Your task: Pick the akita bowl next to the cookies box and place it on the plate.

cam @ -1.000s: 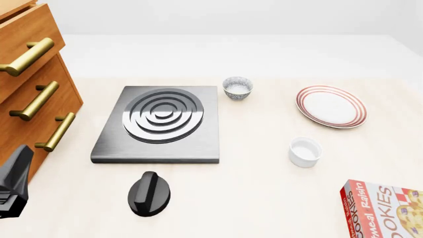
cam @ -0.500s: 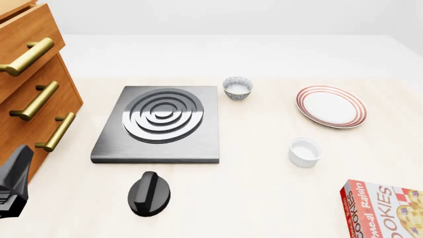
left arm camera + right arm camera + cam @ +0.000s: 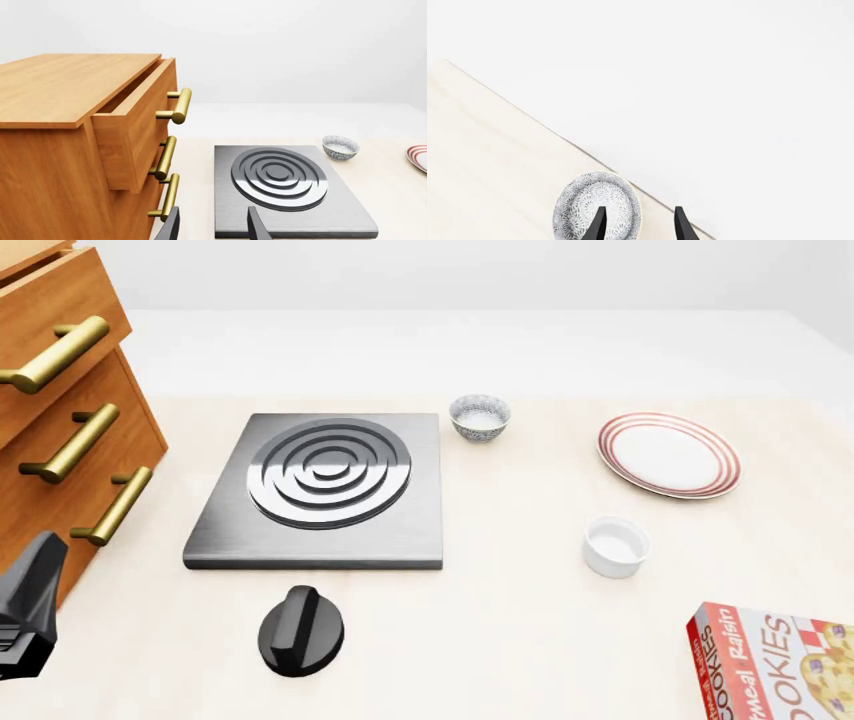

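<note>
Well, the bowl [image 3: 597,207] that matters sits close to the table's [image 3: 487,165] edge, seen only in the right wrist view. It lies outside the front view, where the cookie box [image 3: 774,660] is cut off at the near right corner. The right tool [image 3: 639,226] hangs over it with its two fingers apart. One finger [image 3: 599,222] crosses the bowl and the other stands clear beyond its rim, so the tool looks off-centre.

To my eye the job now is to line up. Shift sideways until the rim wall lies between the fingers, then come straight down and close gently, keeping it away from the edge.

Being round, the bowl has no long axis, so any approach angle serves. I cannot tell whether its mouth faces up.

Further off are the plate [image 3: 667,454] and the twin bowl [image 3: 479,417] by the burner [image 3: 320,490]. The left tool [image 3: 212,229] idles, fingers apart, by the drawers [image 3: 73,150].
</note>
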